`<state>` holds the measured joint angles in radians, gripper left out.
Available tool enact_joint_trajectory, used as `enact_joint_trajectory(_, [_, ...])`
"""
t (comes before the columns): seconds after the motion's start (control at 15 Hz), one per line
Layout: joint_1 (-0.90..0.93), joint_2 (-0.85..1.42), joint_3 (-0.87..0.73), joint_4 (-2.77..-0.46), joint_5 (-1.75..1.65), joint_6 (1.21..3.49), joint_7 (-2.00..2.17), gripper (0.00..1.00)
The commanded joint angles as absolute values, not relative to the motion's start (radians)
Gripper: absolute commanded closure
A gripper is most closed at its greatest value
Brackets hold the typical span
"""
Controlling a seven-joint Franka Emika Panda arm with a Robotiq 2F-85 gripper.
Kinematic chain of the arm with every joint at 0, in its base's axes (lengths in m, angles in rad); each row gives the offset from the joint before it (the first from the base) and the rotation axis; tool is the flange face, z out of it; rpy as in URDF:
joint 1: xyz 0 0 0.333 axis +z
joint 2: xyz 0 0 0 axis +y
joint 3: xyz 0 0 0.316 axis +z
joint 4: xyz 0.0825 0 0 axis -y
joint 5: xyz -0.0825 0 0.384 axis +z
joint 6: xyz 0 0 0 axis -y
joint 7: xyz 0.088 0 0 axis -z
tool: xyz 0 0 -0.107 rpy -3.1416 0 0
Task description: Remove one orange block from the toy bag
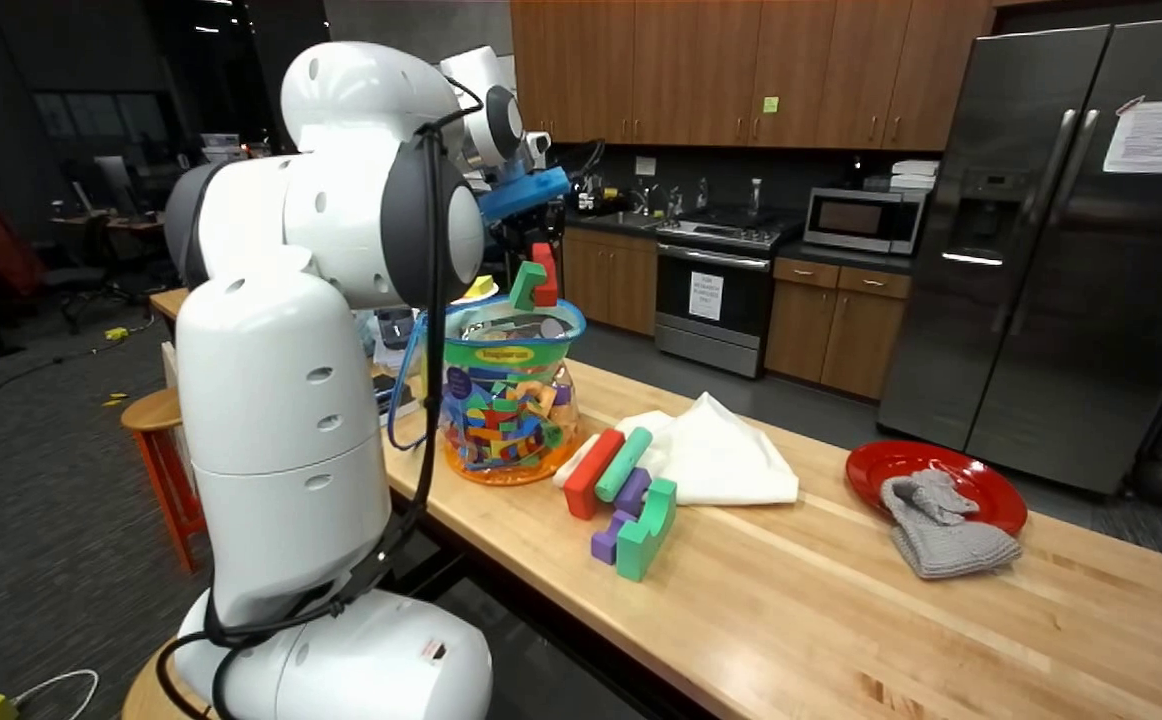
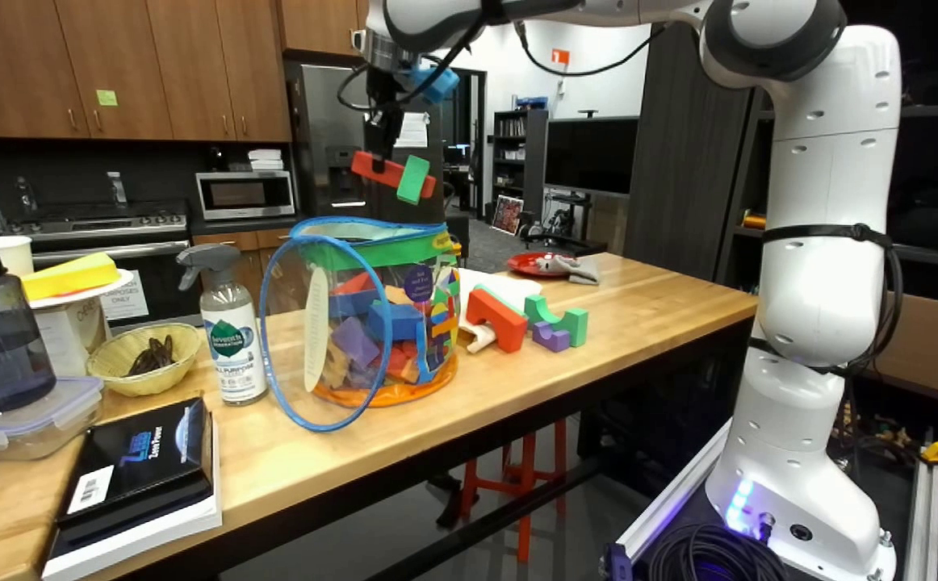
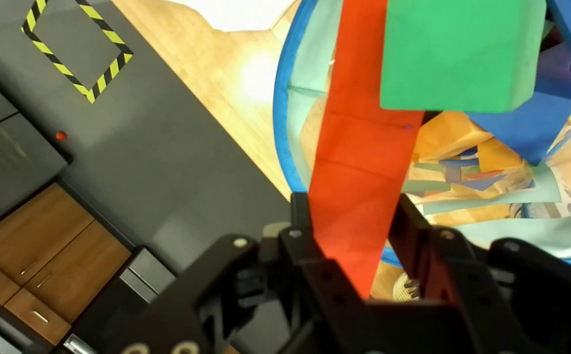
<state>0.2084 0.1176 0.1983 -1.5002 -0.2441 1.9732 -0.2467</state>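
Note:
The see-through toy bag with a blue rim stands open on the table in both exterior views [image 1: 556, 350] [image 2: 356, 254]. Multicoloured blocks show through its wall. My gripper [image 3: 352, 199] is above the bag's mouth, shut on a long orange-red block [image 3: 359, 147], which also shows in both exterior views [image 1: 545, 280] [image 2: 395, 176]. The block hangs tilted, clear of the rim. A green block [image 3: 452, 54] lies against its far end and is lifted with it; how it stays there is not clear. Orange blocks [image 3: 445, 135] lie inside the bag in the wrist view.
A red block [image 1: 593, 475], a green arch [image 1: 647, 530], a green cylinder [image 1: 624, 465] and purple pieces lie beside the bag. A white cloth [image 1: 731, 450] and a red plate [image 1: 871, 465] lie farther along. A spray bottle [image 2: 231, 347] and basket [image 2: 146, 379] stand near the bag.

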Motion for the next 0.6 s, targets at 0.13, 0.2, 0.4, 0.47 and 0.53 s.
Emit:
enact_joint_trajectory(0.13, [0.221,0.16,0.203,-1.455,-0.251,1.969,-0.25,0.83])
enact_joint_trajectory(0.2, [0.228,0.165,0.213,-1.468,-0.227,1.97,-0.251,0.83])
enact_joint_trajectory(0.4, [0.253,0.176,0.238,-1.514,-0.199,1.973,-0.252,0.83])
enact_joint_trajectory(0.47, [0.263,0.183,0.246,-1.527,-0.197,1.971,-0.252,0.83])
enact_joint_trajectory(0.53, [0.271,0.185,0.253,-1.542,-0.193,1.972,-0.253,0.83])
